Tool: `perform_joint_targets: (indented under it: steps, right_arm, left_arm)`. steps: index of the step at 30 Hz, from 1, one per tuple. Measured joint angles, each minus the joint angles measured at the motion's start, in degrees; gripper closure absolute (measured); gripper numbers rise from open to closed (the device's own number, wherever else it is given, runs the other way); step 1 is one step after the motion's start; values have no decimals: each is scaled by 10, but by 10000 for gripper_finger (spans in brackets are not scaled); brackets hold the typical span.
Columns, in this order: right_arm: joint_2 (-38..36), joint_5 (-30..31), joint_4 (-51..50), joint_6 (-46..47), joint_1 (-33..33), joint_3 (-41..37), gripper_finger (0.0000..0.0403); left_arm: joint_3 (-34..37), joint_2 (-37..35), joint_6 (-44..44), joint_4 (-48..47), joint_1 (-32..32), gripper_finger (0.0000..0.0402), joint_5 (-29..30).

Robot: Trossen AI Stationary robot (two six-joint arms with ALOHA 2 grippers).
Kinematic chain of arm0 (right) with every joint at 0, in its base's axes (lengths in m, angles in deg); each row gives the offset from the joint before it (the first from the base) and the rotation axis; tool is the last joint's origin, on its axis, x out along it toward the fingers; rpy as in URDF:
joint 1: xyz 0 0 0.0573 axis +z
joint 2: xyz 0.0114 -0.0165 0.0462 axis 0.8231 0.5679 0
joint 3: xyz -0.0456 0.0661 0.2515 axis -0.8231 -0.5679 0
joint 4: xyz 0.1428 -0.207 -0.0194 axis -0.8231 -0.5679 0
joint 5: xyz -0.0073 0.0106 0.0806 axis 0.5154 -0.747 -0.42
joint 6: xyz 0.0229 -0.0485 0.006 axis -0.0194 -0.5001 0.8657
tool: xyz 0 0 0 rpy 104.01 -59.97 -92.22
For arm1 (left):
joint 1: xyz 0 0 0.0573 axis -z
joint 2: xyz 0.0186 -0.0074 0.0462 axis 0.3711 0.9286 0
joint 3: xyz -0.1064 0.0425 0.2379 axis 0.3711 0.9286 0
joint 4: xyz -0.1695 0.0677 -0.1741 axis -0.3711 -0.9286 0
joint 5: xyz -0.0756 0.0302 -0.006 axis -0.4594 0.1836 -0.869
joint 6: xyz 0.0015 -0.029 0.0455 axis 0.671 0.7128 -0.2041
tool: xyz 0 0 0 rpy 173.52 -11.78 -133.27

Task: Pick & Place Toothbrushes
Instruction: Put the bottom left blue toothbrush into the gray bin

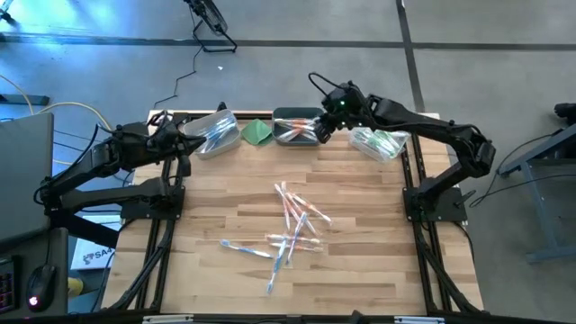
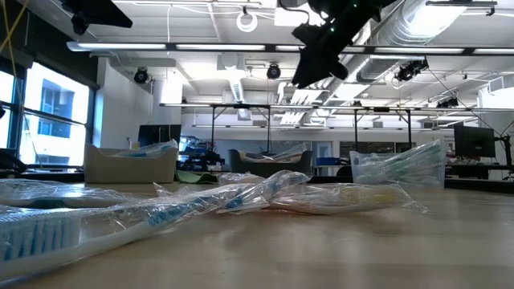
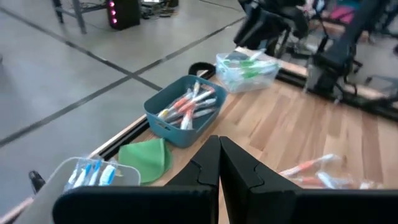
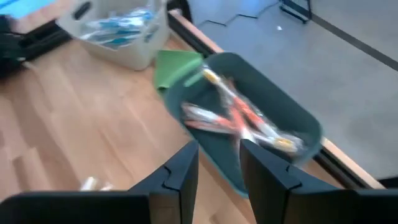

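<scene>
hovering above the dark bin (image 1: 297,129), the right gripper (image 4: 217,163) stands part open and empty, placed for release into it. left gripper (image 3: 219,163) is shut, parked by the rear edge. remaining toothbrushes (image 1: 290,234) lie mid-table.

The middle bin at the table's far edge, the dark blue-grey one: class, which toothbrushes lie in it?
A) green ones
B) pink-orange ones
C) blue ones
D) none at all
B: the middle bin holds wrapped toothbrushes with pink-orange parts, while the blue ones and the green ones lie in the clear bins on either side of it.
</scene>
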Motion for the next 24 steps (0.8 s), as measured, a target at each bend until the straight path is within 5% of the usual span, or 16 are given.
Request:
perform_joint_targets:
  steps: [7, 17, 24]
  right_arm:
    - [1, 0, -5, -64, 25, 0, 297]
    - [1, 4, 94, -75, 18, 0, 344]
    - [1, -90, 158, -77, -36, 0, 396]
  left_arm:
    - [0, 0, 104, 20, 0, 402, 15]
    - [0, 13, 118, 24, 0, 402, 15]
    - [0, 13, 114, 24, 0, 402, 19]
